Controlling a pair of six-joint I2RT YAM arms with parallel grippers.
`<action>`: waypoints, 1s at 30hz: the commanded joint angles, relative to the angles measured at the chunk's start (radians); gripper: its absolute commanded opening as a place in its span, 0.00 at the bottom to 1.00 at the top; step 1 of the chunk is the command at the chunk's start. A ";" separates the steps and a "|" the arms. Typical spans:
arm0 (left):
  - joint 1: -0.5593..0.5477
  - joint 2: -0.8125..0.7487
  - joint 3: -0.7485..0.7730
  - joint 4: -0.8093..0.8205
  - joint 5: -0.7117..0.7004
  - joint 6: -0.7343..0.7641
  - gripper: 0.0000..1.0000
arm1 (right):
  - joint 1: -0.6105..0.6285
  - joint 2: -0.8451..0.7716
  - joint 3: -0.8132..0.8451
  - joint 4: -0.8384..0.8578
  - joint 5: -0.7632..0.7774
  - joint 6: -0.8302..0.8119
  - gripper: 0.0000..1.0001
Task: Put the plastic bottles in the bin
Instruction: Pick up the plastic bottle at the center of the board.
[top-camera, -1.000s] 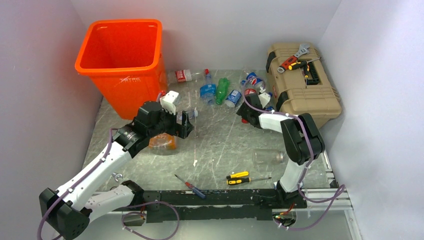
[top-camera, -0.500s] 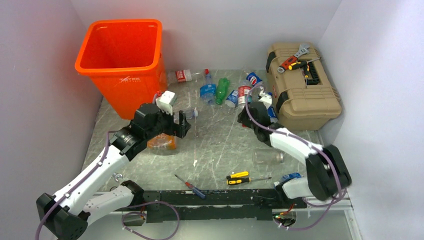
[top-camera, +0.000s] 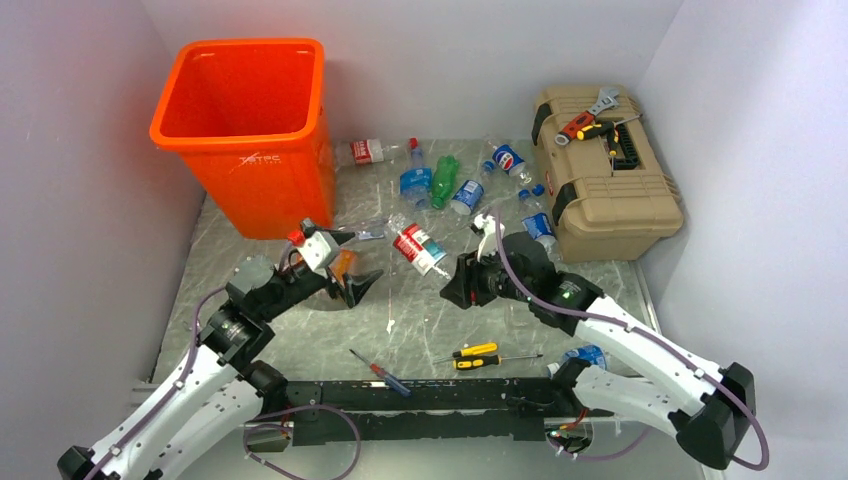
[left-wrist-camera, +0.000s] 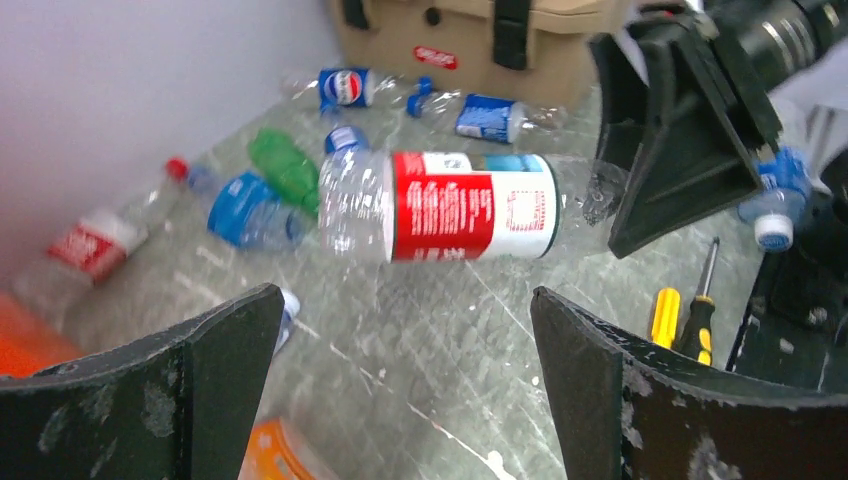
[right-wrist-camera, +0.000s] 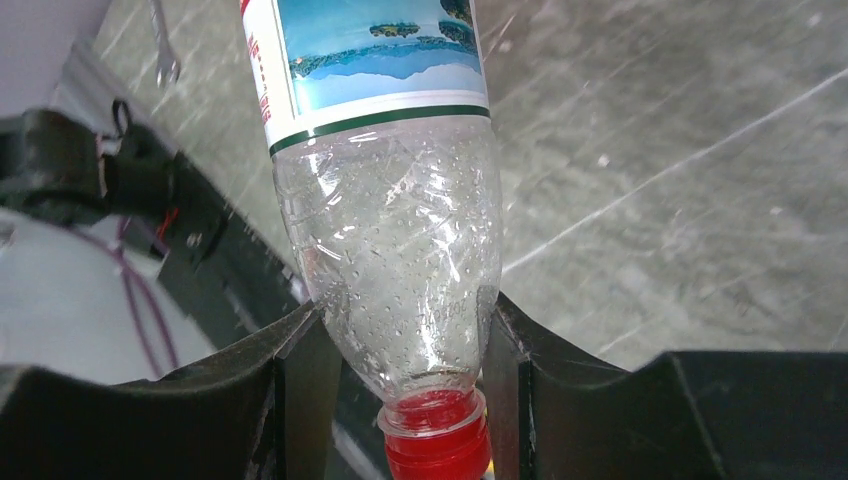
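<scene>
My right gripper (top-camera: 450, 278) is shut on the neck end of a clear plastic bottle (top-camera: 420, 247) with a red and white label, holding it above the table's middle. The right wrist view shows its fingers (right-wrist-camera: 300, 390) pinching the bottle (right-wrist-camera: 390, 200) just above the red cap (right-wrist-camera: 435, 450). My left gripper (top-camera: 357, 285) stands open and empty just left of it, facing the bottle (left-wrist-camera: 455, 205). The orange bin (top-camera: 240, 130) stands at the back left. Several more bottles lie along the back, among them a green one (top-camera: 445, 180) and a blue-labelled one (top-camera: 415, 182).
A tan toolbox (top-camera: 605, 165) with tools on top sits at the back right. Screwdrivers (top-camera: 478, 356) lie near the front edge. An orange bottle (top-camera: 342, 264) lies under my left gripper. Another bottle (top-camera: 585, 355) lies by the right arm's base.
My right gripper shut on a bottle by the toolbox, lifted it and carried it left to the table's middle. My left arm rose a little, turning toward the bottle.
</scene>
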 joint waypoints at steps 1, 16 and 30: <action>-0.014 0.015 0.015 0.052 0.273 0.346 0.99 | -0.003 0.013 0.165 -0.291 -0.146 -0.009 0.34; -0.284 0.294 0.267 -0.337 -0.100 1.277 0.99 | 0.006 0.116 0.367 -0.607 -0.195 -0.106 0.33; -0.403 0.441 0.363 -0.469 -0.048 1.220 0.99 | 0.025 0.170 0.494 -0.666 -0.197 -0.137 0.33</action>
